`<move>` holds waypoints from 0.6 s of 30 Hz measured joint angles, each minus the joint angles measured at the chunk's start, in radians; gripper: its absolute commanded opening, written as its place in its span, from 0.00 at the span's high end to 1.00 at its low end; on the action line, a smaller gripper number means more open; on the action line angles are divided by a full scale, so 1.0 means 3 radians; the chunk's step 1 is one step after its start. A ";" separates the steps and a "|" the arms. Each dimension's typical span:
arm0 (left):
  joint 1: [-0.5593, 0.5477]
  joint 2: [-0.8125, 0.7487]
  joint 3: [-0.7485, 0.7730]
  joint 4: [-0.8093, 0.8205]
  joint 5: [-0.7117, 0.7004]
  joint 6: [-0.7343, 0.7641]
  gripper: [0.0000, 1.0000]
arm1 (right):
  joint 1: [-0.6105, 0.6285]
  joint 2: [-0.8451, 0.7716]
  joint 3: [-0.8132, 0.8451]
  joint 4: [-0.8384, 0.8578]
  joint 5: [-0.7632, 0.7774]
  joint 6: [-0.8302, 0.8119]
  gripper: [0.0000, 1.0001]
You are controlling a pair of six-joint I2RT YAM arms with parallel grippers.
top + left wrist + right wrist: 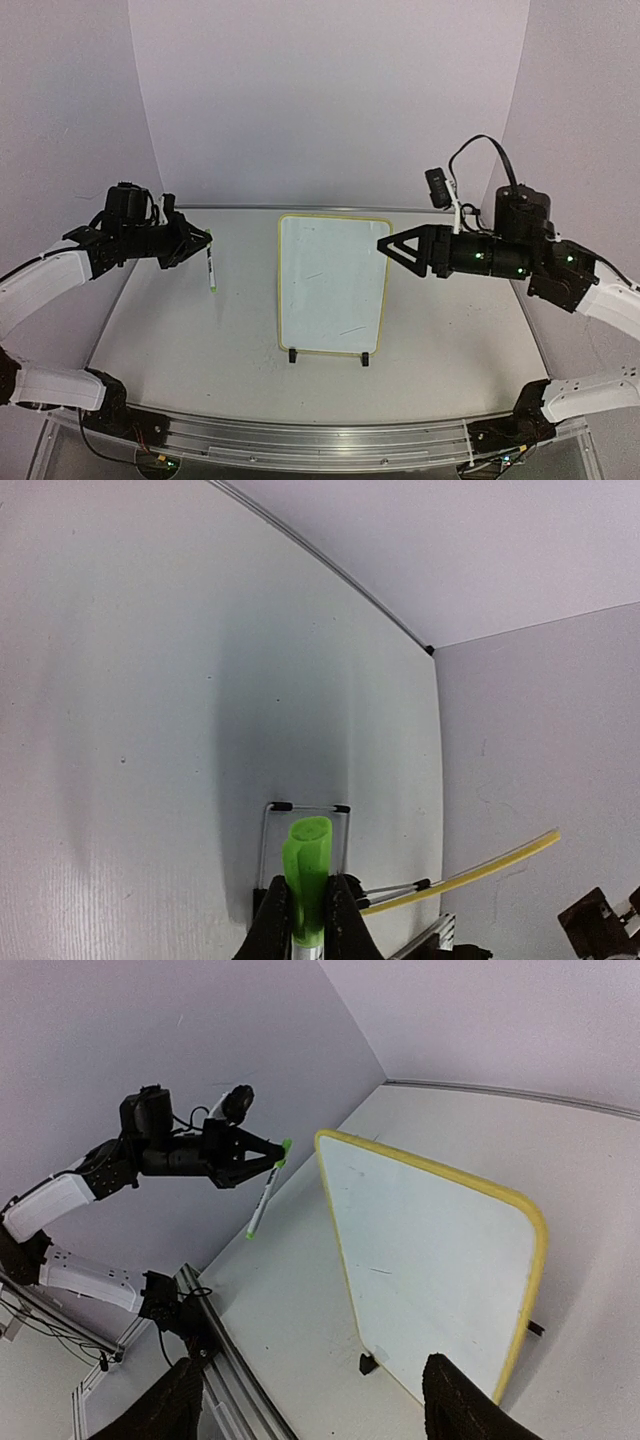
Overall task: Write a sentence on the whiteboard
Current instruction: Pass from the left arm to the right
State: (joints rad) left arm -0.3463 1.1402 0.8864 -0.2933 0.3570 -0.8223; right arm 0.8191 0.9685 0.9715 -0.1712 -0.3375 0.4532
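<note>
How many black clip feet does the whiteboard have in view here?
2. The left foot and the right foot both sit on the near edge of the whiteboard, toward its corners. More black feet show, but on the wire stand behind the board.

No text is readable; the whiteboard bears only faint stray marks.

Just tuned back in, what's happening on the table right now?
The left gripper is shut on a green marker, which hangs down from its fingers in the air to the left of the whiteboard, clear of it. The right gripper is open beside the board's right edge and is not gripping it. The board stands between the two arms and shows only a few faint marks, with no readable writing yet.
</note>
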 measured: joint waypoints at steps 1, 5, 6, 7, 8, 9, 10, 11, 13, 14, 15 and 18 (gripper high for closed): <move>0.0001 -0.0047 0.0000 0.0026 0.0044 -0.0057 1.00 | 0.0180 0.0127 0.0084 0.0028 0.0064 -0.0027 0.29; 0.0001 -0.0246 -0.0021 0.0196 0.0184 -0.0295 1.00 | 0.0769 0.0569 0.0405 0.0132 0.0286 -0.0142 0.31; 0.0001 -0.0293 -0.0036 0.0251 0.0204 -0.0347 1.00 | 0.0882 0.0676 0.0487 0.0155 0.0347 -0.0159 0.31; 0.0000 -0.0337 -0.0061 0.0308 0.0210 -0.0394 1.00 | 0.0973 0.0794 0.0580 0.0182 0.0404 -0.0161 0.32; -0.0001 -0.0381 -0.0092 0.0358 0.0211 -0.0440 1.00 | 0.1050 0.0926 0.0690 0.0218 0.0463 -0.0150 0.32; -0.0002 -0.0425 -0.0123 0.0393 0.0209 -0.0485 1.00 | 0.1099 0.1065 0.0794 0.0274 0.0514 -0.0130 0.32; -0.0002 -0.0471 -0.0162 0.0432 0.0203 -0.0524 1.00 | 0.1135 0.1217 0.0893 0.0327 0.0567 -0.0104 0.33; -0.0003 -0.0518 -0.0206 0.0481 0.0194 -0.0583 1.00 | 0.1169 0.1406 0.1014 0.0377 0.0634 -0.0068 0.33; -0.0005 -0.0619 -0.0321 0.0576 0.0150 -0.0690 1.00 | 0.1229 0.1741 0.1229 0.0422 0.0766 -0.0009 0.34; -0.0006 -0.0666 -0.0378 0.0608 0.0123 -0.0747 1.00 | 0.1255 0.1900 0.1331 0.0437 0.0842 0.0014 0.34; -0.0007 -0.0711 -0.0430 0.0636 0.0096 -0.0808 1.00 | 0.1281 0.2055 0.1425 0.0455 0.0909 0.0039 0.35; -0.0009 -0.0817 -0.0537 0.0707 0.0012 -0.0967 1.00 | 0.1361 0.2523 0.1724 0.0490 0.1096 0.0117 0.36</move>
State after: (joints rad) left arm -0.3490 0.8951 0.7252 -0.0812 0.3606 -1.1125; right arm 1.2273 1.7255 1.4888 -0.0243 -0.0088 0.4882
